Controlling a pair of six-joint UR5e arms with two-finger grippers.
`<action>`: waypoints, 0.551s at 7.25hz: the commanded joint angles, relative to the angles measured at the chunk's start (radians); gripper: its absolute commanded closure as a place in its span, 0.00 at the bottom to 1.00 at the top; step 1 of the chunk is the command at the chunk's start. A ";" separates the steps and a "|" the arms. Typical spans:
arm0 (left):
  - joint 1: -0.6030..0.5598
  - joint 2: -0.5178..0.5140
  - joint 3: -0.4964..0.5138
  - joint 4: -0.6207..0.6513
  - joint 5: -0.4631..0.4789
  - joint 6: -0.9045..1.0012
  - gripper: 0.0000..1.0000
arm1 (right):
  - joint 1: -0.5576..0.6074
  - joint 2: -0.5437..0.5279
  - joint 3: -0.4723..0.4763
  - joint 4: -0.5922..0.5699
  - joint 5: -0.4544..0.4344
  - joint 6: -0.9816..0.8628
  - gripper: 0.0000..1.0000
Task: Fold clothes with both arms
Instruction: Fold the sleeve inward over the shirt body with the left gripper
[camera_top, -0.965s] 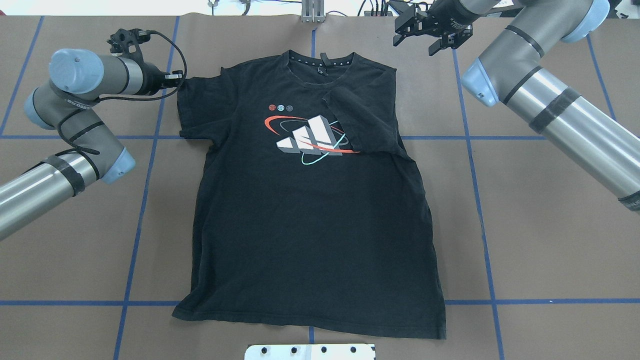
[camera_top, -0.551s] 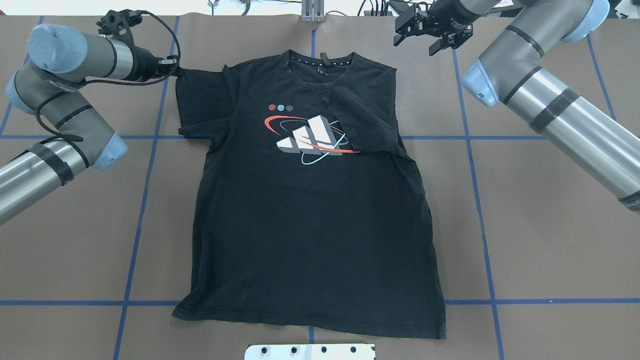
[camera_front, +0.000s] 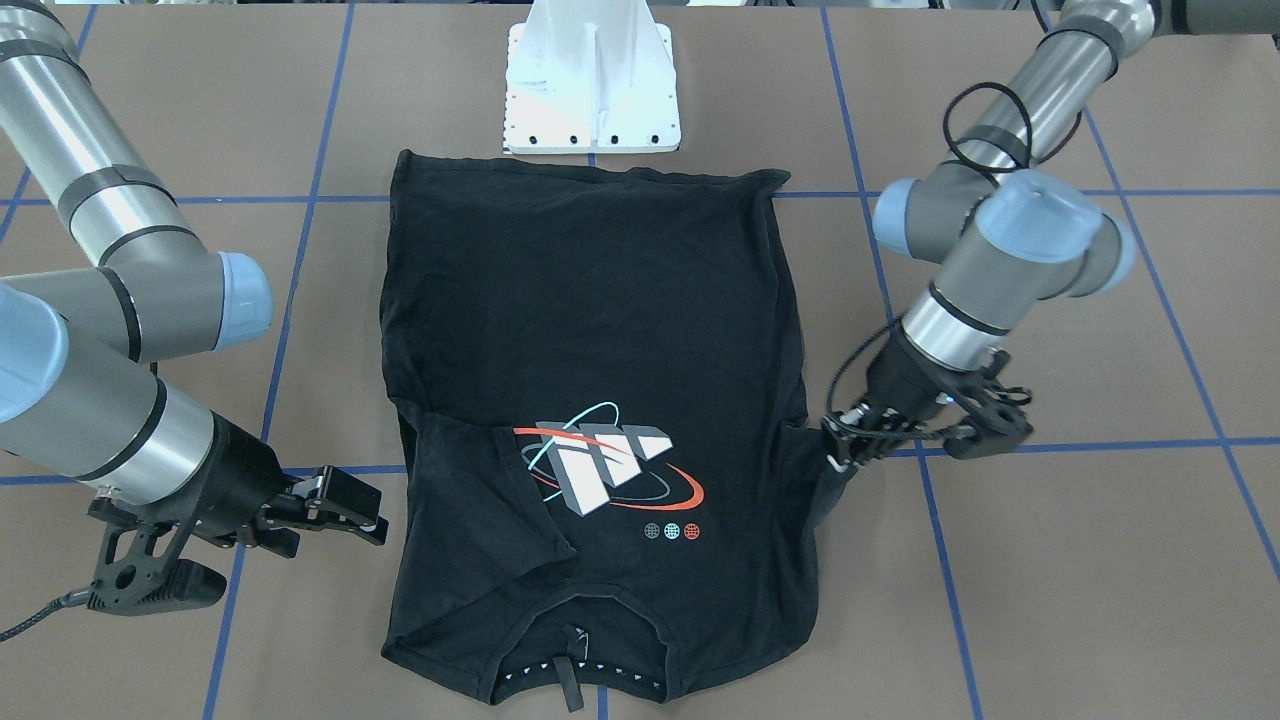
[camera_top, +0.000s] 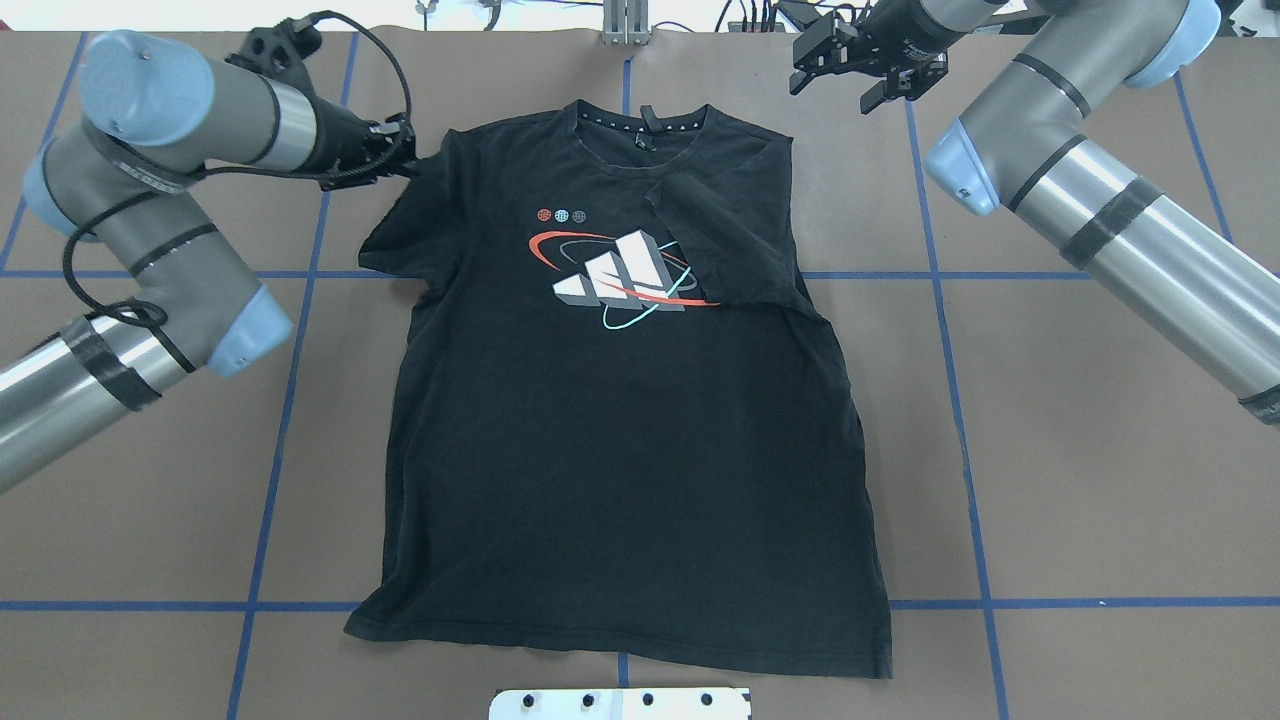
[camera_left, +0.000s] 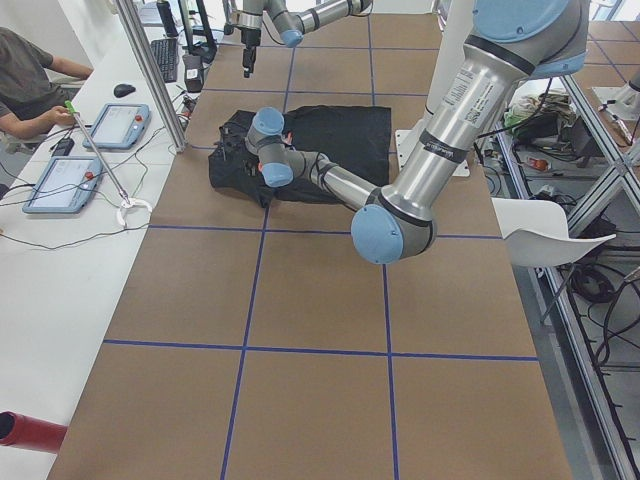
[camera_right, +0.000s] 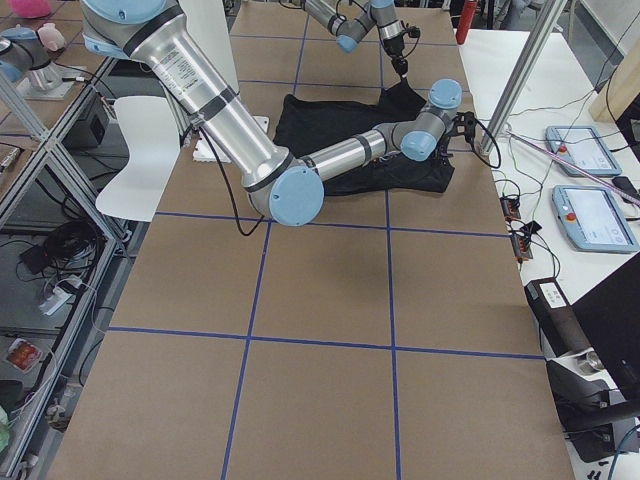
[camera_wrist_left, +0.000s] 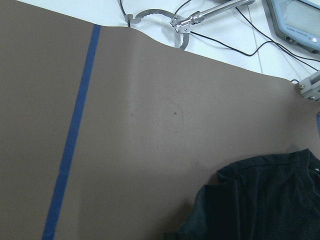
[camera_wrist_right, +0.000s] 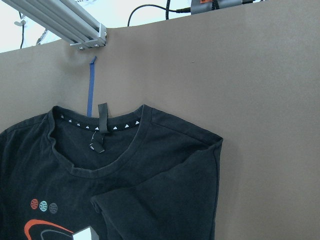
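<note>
One black T-shirt (camera_top: 620, 450) lies flat on the table (camera_top: 1050, 450), print up; I judge it light and limp. My left gripper (camera_top: 405, 165) is clamped on its sleeve (camera_top: 390, 225), while the right gripper (camera_top: 838, 90) hovers near the collar (camera_top: 690, 122), jaws apart.
</note>
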 joint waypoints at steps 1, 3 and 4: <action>0.057 -0.105 0.075 0.015 0.004 -0.097 1.00 | 0.000 -0.007 0.000 0.001 0.000 -0.001 0.00; 0.093 -0.351 0.335 0.015 0.044 -0.160 1.00 | 0.002 -0.009 0.001 0.001 0.000 -0.003 0.00; 0.104 -0.406 0.412 0.002 0.122 -0.204 1.00 | 0.003 -0.010 0.000 0.001 0.000 -0.006 0.00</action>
